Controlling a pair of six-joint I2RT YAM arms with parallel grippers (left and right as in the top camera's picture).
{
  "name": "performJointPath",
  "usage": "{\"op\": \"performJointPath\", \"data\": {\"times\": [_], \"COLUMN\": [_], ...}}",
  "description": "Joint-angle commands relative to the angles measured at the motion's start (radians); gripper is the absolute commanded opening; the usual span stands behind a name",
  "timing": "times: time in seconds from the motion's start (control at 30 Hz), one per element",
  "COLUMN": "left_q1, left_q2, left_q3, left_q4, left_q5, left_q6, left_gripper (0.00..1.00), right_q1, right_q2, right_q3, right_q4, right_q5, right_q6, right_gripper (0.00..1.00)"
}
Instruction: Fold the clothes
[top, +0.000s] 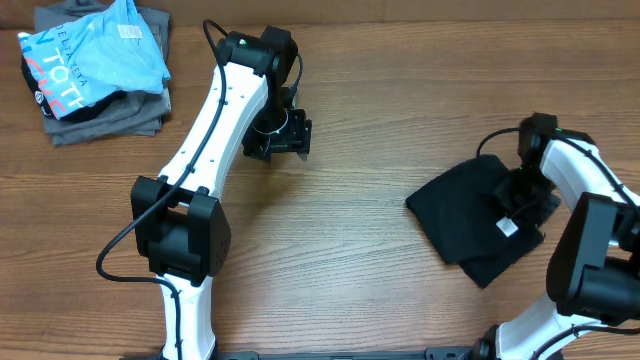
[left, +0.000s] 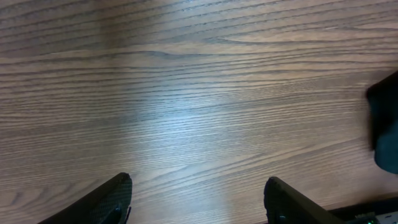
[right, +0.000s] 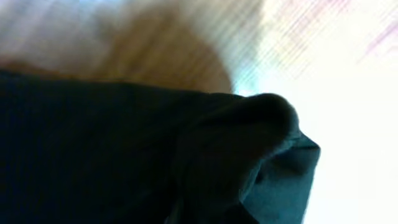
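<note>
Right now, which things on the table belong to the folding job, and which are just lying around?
Job in hand:
black T-shirt, bunched up on the right

Just lying about:
light blue shirt
folded grey clothes underneath it

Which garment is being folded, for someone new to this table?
On the wooden table, look to the right side. The black T-shirt lies there, partly folded. Unlike the blue and grey pile far left, it is plain black with a white tag.
</note>
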Motion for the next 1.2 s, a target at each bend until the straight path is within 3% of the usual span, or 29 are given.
{"op": "performJointPath", "data": {"times": [0.0,0.07,0.1,0.43,0.6,0.73,0.9,1.17], "left_q1": [-0.018,-0.036,-0.050,-0.298,-0.434,-0.539,-0.602,-0.681], "left_q2": [-0.023,-0.023,-0.023,-0.023,-0.023,-0.023,-0.023,-0.022], "left_q3": [-0.005,-0.005,-0.005,-0.025,-0.109,-0.164,-0.170,-0.182], "left_q4": [0.004,0.016,0.025,0.144,0.262,0.341,0.391,0.489], "left_q5": [0.003,0.019,0.037,0.080,0.080,0.006,-0.046,-0.119], "left_q6": [0.021,0.051,0.074,0.106,0.181,0.210,0.213,0.317], "left_gripper": [0.71,0.70,0.70,0.69,0.82,0.96,1.00,1.00], "right_q1": [-0.002,-0.001,-0.002,-0.003,-0.028,-0.109,-0.233,-0.409], "right_q2": [-0.038,-0.071,-0.089,-0.235,-0.239,-0.239,-0.239,-0.239], "right_q3": [0.076,0.122,0.148,0.335,0.364,0.366,0.407,0.435], "right_q4": [-0.039,-0.079,-0.097,-0.174,-0.170,-0.166,-0.198,-0.264], "right_q5": [-0.055,-0.109,-0.143,-0.345,-0.470,-0.590,-0.679,-0.823], "right_q6": [0.017,0.004,-0.013,-0.122,-0.163,-0.182,-0.209,-0.307], "right_gripper": [0.32,0.86,1.00,1.00,1.00,1.00,1.00,1.00]}}
